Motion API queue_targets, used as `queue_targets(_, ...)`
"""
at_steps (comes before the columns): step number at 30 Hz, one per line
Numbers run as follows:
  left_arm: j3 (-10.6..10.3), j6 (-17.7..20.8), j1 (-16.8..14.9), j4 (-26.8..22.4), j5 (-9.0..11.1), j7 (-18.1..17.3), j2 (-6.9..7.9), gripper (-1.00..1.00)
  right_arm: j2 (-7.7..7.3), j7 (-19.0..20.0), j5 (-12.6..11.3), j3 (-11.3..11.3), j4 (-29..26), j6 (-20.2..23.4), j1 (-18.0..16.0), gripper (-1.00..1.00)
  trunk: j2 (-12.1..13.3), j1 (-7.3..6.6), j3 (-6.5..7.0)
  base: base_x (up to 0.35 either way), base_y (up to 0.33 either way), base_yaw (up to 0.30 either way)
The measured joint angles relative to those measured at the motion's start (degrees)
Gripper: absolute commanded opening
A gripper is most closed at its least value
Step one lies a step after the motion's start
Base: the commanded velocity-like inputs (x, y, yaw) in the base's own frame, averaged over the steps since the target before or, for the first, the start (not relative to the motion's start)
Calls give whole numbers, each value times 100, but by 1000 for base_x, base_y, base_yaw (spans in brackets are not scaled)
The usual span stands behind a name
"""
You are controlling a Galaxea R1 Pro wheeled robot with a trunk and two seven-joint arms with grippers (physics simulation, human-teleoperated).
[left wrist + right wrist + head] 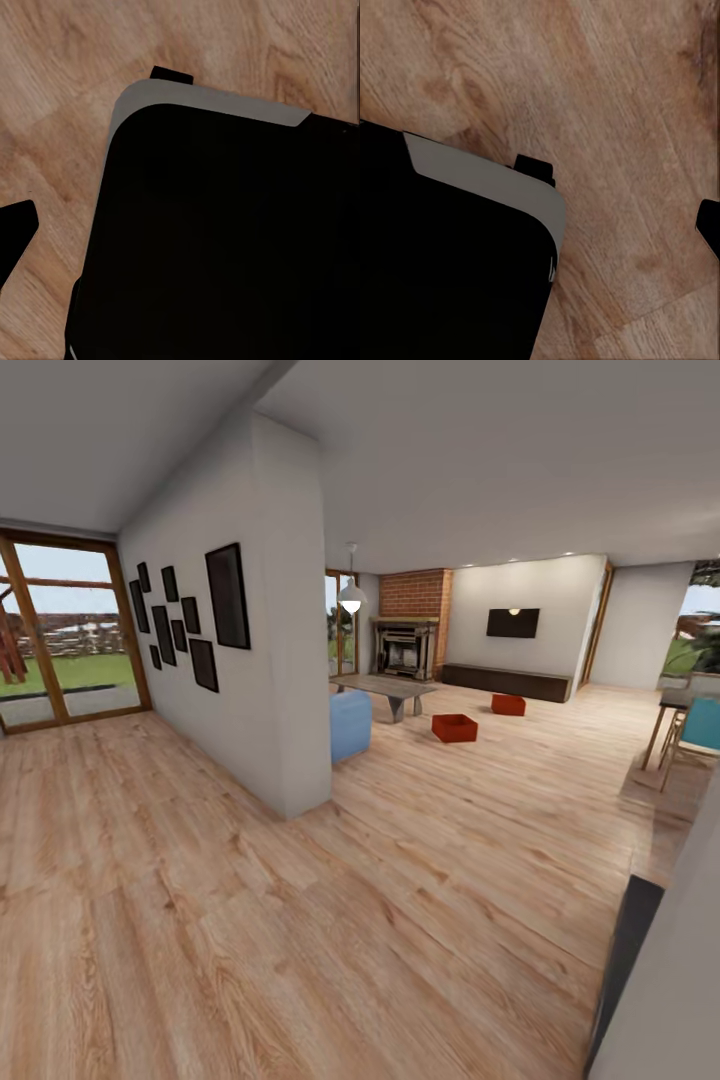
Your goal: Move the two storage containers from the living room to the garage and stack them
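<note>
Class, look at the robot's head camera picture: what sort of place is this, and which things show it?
Most likely a home's open-plan living room: a red-brick fireplace, a black wall-mounted TV and light wood plank flooring. Two orange-red open-topped boxes sit on the floor.

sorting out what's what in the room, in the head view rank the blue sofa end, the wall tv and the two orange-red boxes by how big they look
1. blue sofa end, looks largest, though it stands nearest the camera.
2. wall TV.
3. nearer storage container.
4. farther storage container, looks smallest; the two boxes seem alike, so distance probably explains the gap.
</note>
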Motion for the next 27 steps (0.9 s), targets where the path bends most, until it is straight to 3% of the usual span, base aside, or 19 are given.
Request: queue_targets(27,1,-2,0,6,0,0,0,100,15,0,3,-10,-1,5,0,100,0,0,0,324,0,0)
